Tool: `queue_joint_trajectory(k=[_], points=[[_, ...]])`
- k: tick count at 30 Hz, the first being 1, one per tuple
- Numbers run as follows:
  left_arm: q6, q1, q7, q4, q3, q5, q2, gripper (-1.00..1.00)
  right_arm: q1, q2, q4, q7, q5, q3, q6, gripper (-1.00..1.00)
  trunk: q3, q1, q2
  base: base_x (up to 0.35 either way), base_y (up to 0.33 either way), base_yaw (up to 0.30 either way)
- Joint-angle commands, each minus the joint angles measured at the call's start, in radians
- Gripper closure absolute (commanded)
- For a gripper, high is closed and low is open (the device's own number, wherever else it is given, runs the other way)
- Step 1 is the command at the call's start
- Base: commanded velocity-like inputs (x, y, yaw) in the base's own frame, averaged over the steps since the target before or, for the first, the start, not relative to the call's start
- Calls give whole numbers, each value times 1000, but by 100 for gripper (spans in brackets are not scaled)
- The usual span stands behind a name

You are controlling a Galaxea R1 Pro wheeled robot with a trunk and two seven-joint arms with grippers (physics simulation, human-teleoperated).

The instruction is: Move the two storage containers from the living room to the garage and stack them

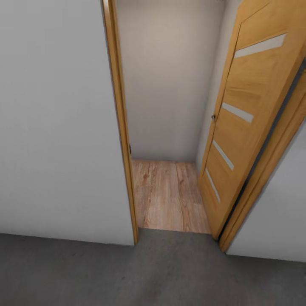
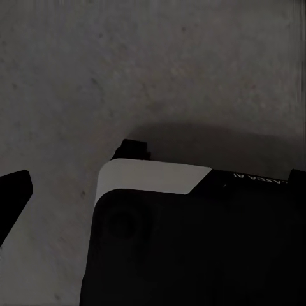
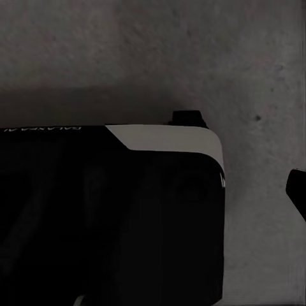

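The two storage containers are out of view. I stand on the dark grey concrete floor of the garage, facing an open doorway. Beyond the threshold lies a light wood plank floor ending at a pale wall. In the left wrist view a dark fingertip of my left gripper hangs over the concrete beside my black and white base. In the right wrist view a dark fingertip of my right gripper sits at the frame's edge next to the base. Nothing shows in either gripper.
An orange wooden door with pale glass slats stands swung open on the doorway's right. The wooden door frame and a white wall close off the left; another wall section stands at right.
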Motion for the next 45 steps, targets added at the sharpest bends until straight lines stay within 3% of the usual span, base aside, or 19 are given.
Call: queue_joint_trajectory(k=[1, 33, 45], points=[[2, -1, 3, 0, -3, 7, 0, -100, -1, 1, 3, -1, -8, 8, -1, -100, -1, 0, -1, 0, 0, -240], [0, -1, 3, 0, -3, 6, 0, -100, -1, 0, 3, -1, -15, 8, -2, -100, -1, 0, -1, 0, 0, -241], [-1, -1, 3, 0, -3, 6, -5, -100, -1, -1, 3, 6, -10, 9, -2, -100, -1, 0, -1, 0, 0, -25]])
